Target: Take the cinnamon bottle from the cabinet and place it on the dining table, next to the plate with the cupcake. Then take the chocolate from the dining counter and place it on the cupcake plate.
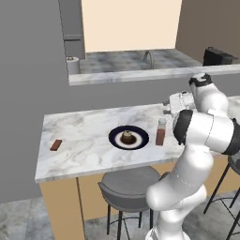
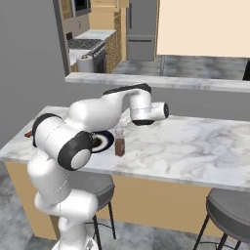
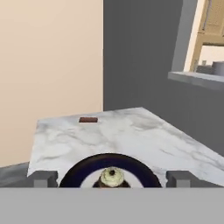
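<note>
One bottle stands upright on the table, just beside the one plate, on the side nearer the arm, and nothing holds it. It has dark brown stuff inside and a pale cap. One tiny cupcake sits in the middle of the plate. One chocolate lies flat near the far end of the table, well apart from the plate. In the hand view the gripper points over the plate toward the chocolate, and its two tips stand far apart, one on each side of the plate, with nothing between them. Two stools show under the table: one below the plate and one more further along.
</note>
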Motion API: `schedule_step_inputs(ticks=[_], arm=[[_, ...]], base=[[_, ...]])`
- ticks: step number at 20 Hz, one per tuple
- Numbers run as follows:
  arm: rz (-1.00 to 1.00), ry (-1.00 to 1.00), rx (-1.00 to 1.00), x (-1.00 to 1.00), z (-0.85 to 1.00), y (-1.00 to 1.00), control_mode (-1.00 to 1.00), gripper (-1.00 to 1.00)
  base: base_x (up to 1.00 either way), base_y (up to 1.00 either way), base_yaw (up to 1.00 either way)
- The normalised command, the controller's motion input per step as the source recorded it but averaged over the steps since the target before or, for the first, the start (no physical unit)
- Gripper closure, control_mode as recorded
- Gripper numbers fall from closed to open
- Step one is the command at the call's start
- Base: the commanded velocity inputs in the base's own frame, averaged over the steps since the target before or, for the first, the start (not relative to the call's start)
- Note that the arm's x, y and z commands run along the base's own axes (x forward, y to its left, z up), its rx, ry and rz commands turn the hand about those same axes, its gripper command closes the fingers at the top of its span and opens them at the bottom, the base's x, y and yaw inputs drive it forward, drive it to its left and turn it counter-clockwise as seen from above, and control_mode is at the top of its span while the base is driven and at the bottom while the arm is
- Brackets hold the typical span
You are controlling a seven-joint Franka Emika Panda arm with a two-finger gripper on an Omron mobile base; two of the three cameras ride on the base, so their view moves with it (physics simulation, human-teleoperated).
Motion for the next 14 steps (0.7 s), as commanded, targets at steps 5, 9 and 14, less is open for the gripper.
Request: schedule_step_inputs(ticks=[5,9,14], arm=[[0.11,0.02,-0.18,-0.33,0.97,0.97,-1.00,-1.00],[0.25,0.00,-0.32,-0.11,0.93,1.00,-1.00,-1.00],[0.42,0.00,-0.36,0.00,0.43,1.00,-1.00,-1.00]], base=[[0.00,0.00,0.00],[0.00,0.00,0.00],[0.00,0.00,0.00]])
